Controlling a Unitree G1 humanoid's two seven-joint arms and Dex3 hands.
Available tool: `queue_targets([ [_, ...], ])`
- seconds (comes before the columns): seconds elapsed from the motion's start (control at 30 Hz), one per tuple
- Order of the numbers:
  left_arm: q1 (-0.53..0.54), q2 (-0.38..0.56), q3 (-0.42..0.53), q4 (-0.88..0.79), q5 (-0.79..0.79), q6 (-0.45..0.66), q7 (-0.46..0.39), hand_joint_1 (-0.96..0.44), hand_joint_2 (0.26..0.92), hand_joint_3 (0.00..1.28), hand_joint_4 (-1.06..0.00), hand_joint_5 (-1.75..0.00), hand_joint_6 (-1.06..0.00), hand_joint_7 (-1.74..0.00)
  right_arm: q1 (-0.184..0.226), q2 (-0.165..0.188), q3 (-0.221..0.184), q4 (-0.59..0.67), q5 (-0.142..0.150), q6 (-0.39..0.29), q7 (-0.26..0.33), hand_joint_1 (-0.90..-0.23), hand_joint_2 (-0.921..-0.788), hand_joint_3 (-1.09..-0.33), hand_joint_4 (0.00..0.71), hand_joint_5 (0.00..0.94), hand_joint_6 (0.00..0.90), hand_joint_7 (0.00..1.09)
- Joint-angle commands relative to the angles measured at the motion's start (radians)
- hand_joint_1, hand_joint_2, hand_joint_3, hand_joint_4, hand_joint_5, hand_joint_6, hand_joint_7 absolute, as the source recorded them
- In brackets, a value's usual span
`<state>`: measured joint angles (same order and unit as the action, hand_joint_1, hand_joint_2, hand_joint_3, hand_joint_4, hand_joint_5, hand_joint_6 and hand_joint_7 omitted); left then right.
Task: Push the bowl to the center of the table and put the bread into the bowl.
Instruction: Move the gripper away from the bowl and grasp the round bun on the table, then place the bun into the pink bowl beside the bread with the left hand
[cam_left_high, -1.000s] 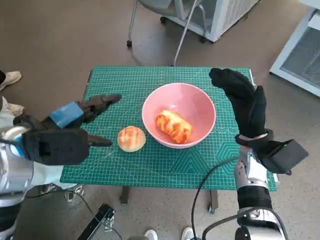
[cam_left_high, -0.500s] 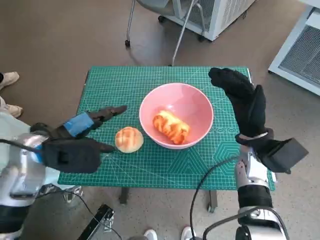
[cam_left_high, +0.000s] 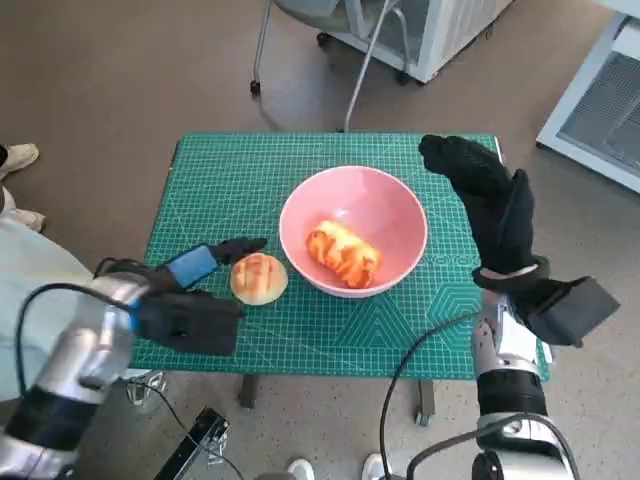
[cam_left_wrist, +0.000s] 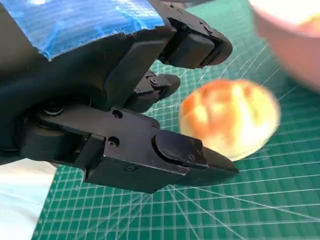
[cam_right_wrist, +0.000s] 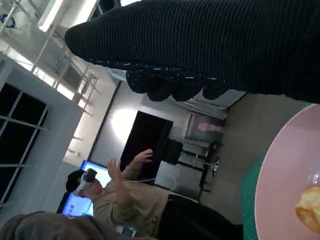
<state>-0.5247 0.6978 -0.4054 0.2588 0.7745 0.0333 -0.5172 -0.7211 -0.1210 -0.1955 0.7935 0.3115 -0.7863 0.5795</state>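
Observation:
A pink bowl (cam_left_high: 400, 215) stands near the middle of the green cutting mat (cam_left_high: 250, 170), with a twisted golden pastry (cam_left_high: 345, 252) inside. A round bread roll (cam_left_high: 259, 278) lies on the mat just left of the bowl and shows blurred as the roll (cam_left_wrist: 230, 117) in the left wrist view. My left hand (cam_left_high: 195, 300) is low at the roll's left side, fingers apart around it, holding nothing. My right hand (cam_left_high: 490, 195) is raised upright beside the bowl's right rim, fingers spread and empty. In the right wrist view the bowl (cam_right_wrist: 285, 180) fills a corner.
Chair legs (cam_left_high: 350, 70) and a white cabinet (cam_left_high: 440, 30) stand beyond the table's far edge. Another white unit (cam_left_high: 605, 100) is at the far right. A shoe (cam_left_high: 20, 155) shows on the floor at left. A person (cam_right_wrist: 130, 200) with raised hands appears in the right wrist view.
My left hand has dropped lower and come in toward the roll's left side. The right hand, the bowl and the roll have stayed where they were.

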Motion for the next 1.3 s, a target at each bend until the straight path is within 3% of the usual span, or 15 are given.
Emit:
queue_targets([
  [0.03,-0.043,-0.044,-0.057,0.072,0.057,-0.012,0.029,-0.16,0.813,0.00,-0.19,-0.02,-0.33,-0.02,0.023,-0.005,-0.001,0.004,0.001,0.015,0.004,-0.593,-0.921,-0.780,0.377,0.034,-0.001,0.83],
  [0.2,-0.076,-0.099,-0.087,0.187,0.060,-0.045,0.072,-0.11,0.825,0.01,-0.26,-0.03,-0.41,-0.04,0.027,-0.005,-0.002,-0.003,0.008,0.022,0.009,-0.594,-0.921,-0.779,0.378,0.035,-0.001,0.83],
  [0.33,-0.097,-0.125,-0.103,0.280,0.055,-0.110,0.148,-0.03,0.868,0.02,-0.42,-0.06,-0.55,-0.09,0.032,-0.004,-0.003,-0.011,0.011,0.025,0.010,-0.595,-0.921,-0.779,0.379,0.036,-0.001,0.83],
  [0.4,-0.107,-0.126,-0.113,0.317,0.059,-0.152,0.190,0.00,0.898,0.03,-0.56,-0.07,-0.66,-0.14,0.033,-0.004,-0.004,-0.013,0.012,0.026,0.010,-0.595,-0.921,-0.778,0.379,0.036,-0.001,0.83],
  [0.43,-0.113,-0.121,-0.117,0.337,0.061,-0.188,0.223,-0.07,0.902,0.05,-0.61,-0.08,-0.65,-0.37,0.035,-0.004,-0.004,-0.016,0.013,0.028,0.010,-0.595,-0.921,-0.778,0.379,0.036,-0.001,0.83],
  [0.47,-0.117,-0.117,-0.121,0.352,0.062,-0.213,0.247,-0.04,0.909,0.08,-0.59,-0.52,-0.64,-0.66,0.036,-0.004,-0.004,-0.018,0.014,0.030,0.010,-0.595,-0.921,-0.778,0.379,0.036,-0.001,0.83],
  [0.5,-0.121,-0.115,-0.123,0.364,0.062,-0.231,0.264,-0.03,0.913,0.10,-0.58,-0.80,-0.63,-0.85,0.037,-0.004,-0.005,-0.020,0.014,0.031,0.010,-0.595,-0.921,-0.778,0.379,0.036,-0.001,0.83],
  [0.6,-0.136,-0.095,-0.118,0.390,0.060,-0.280,0.310,-0.01,0.918,0.10,-0.59,-1.16,-0.64,-1.00,0.041,-0.005,-0.004,-0.027,0.011,0.032,0.006,-0.595,-0.921,-0.779,0.379,0.036,-0.001,0.83],
  [0.67,-0.150,-0.071,-0.100,0.396,0.050,-0.301,0.331,0.00,0.912,0.09,-0.62,-1.24,-0.67,-0.99,0.045,-0.005,-0.003,-0.031,0.008,0.032,0.002,-0.595,-0.921,-0.778,0.379,0.036,-0.001,0.83],
  [0.8,-0.175,-0.033,-0.065,0.386,0.040,-0.304,0.351,0.00,0.906,0.08,-0.62,-1.32,-0.74,-0.95,0.051,-0.004,-0.003,-0.037,0.007,0.035,-0.001,-0.594,-0.921,-0.778,0.380,0.036,0.000,0.83],
  [0.97,-0.192,0.025,0.009,0.318,0.057,-0.226,0.398,0.00,0.904,0.08,-0.58,-1.34,-0.79,-0.93,0.054,-0.002,-0.002,-0.043,0.005,0.037,-0.005,-0.595,-0.921,-0.779,0.380,0.036,0.000,0.83],
  [1.17,-0.208,0.065,0.115,0.248,0.050,-0.136,0.479,0.00,0.901,0.06,-0.61,-1.28,-0.80,-0.96,0.051,-0.001,-0.001,-0.037,-0.001,0.033,-0.011,-0.591,-0.921,-0.779,0.380,0.036,0.000,0.83],
  [1.3,-0.223,0.075,0.169,0.168,0.053,-0.067,0.490,0.00,0.899,0.06,-0.62,-1.26,-0.80,-0.97,0.048,0.000,-0.002,-0.033,-0.002,0.033,-0.011,-0.591,-0.921,-0.779,0.380,0.037,0.000,0.83],
])
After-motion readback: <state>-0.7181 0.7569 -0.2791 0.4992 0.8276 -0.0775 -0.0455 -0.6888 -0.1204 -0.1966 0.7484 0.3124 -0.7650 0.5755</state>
